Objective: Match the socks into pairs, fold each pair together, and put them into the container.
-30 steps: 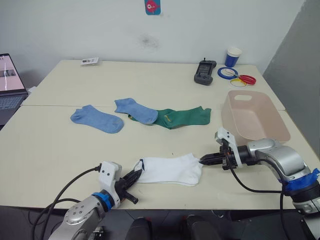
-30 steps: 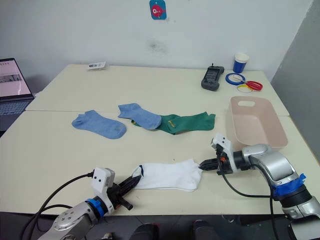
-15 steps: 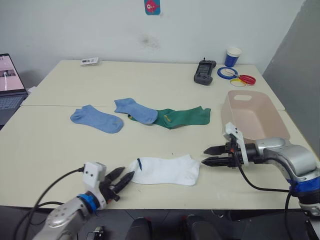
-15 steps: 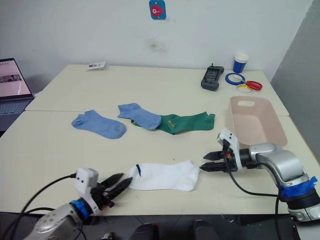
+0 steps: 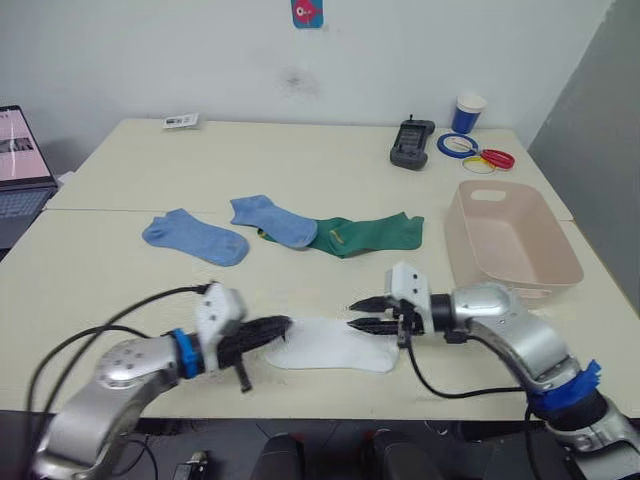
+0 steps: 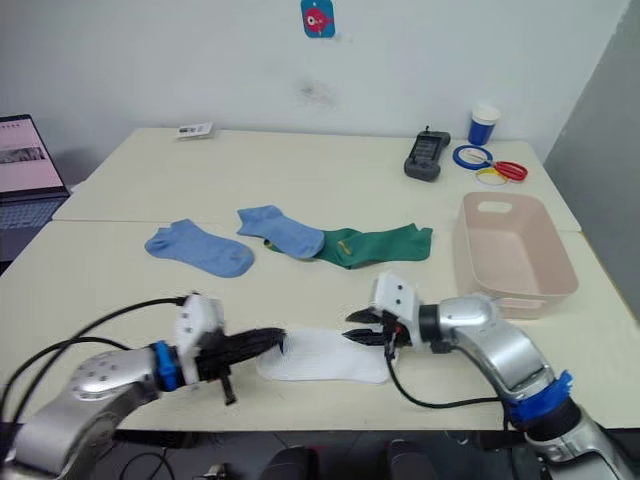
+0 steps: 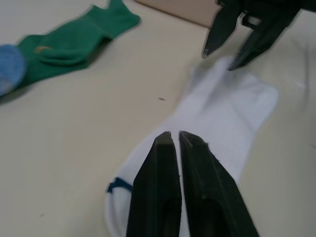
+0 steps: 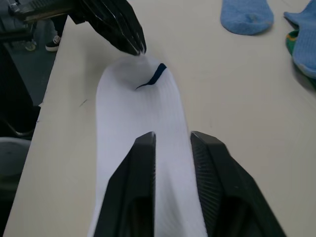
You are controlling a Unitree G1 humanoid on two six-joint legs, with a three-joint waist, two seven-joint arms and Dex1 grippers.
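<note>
So the pink tub (image 5: 512, 240) sits empty at the table's right edge, blue and green socks well behind. White sock pair (image 5: 335, 345) lies near the front edge. Left gripper (image 5: 280, 326) is shut in the air above the toe end; right gripper (image 5: 357, 314) hovers spread over the cuff. I'd clamp the toe firmly before folding, keeping both layers aligned.

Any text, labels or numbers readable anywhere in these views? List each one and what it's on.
No text reads clearly anywhere.
Wall sticker: a red figure on blue, no legible words.
Small card at the table's far edge: print too small to read.
Laptop screen: content blurred.
Green sock: a small yellow mark, not legible as letters.
Blue cup: no readable label.
</note>
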